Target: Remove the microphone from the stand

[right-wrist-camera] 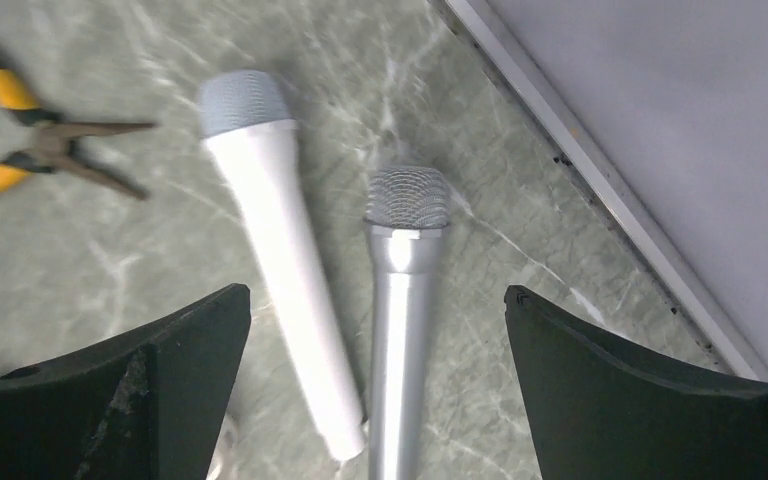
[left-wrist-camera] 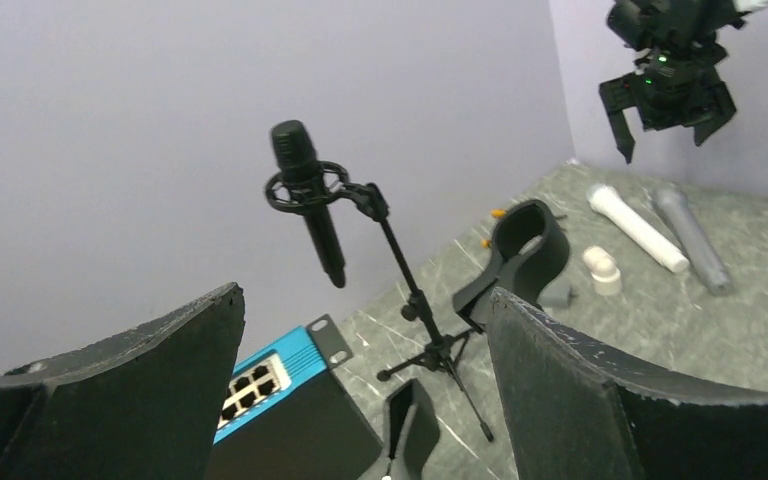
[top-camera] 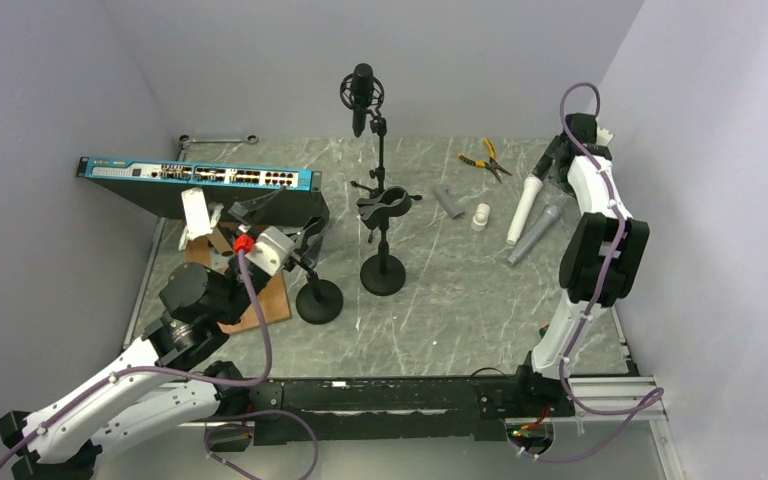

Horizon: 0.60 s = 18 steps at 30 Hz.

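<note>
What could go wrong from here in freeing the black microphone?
The black microphone sits high on a thin tripod stand; pulling could tip it. The open right gripper hangs over the loose white microphone and grey microphone, so it may grab the wrong one. The open left gripper could knock the empty clip stand nearby.

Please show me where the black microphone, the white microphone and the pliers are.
black microphone (top-camera: pixel 362 82): top view, on its upper body.
white microphone (right-wrist-camera: pixel 282 250): right wrist view, on its handle.
pliers (right-wrist-camera: pixel 48 146): right wrist view, at the joint.
</note>
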### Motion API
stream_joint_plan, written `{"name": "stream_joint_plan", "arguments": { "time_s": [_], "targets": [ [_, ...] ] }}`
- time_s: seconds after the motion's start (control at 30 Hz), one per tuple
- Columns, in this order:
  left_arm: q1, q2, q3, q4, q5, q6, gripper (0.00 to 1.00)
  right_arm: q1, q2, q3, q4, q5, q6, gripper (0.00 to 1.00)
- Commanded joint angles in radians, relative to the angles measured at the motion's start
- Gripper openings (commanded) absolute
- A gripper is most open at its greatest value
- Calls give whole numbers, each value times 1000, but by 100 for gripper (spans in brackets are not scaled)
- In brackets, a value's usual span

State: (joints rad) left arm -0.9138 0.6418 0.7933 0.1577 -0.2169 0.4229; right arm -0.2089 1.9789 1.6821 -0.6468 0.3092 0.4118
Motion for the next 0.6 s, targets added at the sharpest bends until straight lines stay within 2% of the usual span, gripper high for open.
{"name": "stream_joint_plan", "arguments": {
  "time_s": [0.0,0.2,0.43,0.57],
  "targets": [
    [26,-37,-33,127,-77,-28,93,71,-98,49,20,22,-35,100],
    [55,-53,-48,156,-150,-57,92,267,-180,126,81,-7,-70,100],
    [73,-50,-48,160,-197,-55,92,519,-229,213,274,-93,-129,99],
    [81,-46,-46,156,-195,-57,92,612,-212,268,357,-134,-134,99]
  ]
}}
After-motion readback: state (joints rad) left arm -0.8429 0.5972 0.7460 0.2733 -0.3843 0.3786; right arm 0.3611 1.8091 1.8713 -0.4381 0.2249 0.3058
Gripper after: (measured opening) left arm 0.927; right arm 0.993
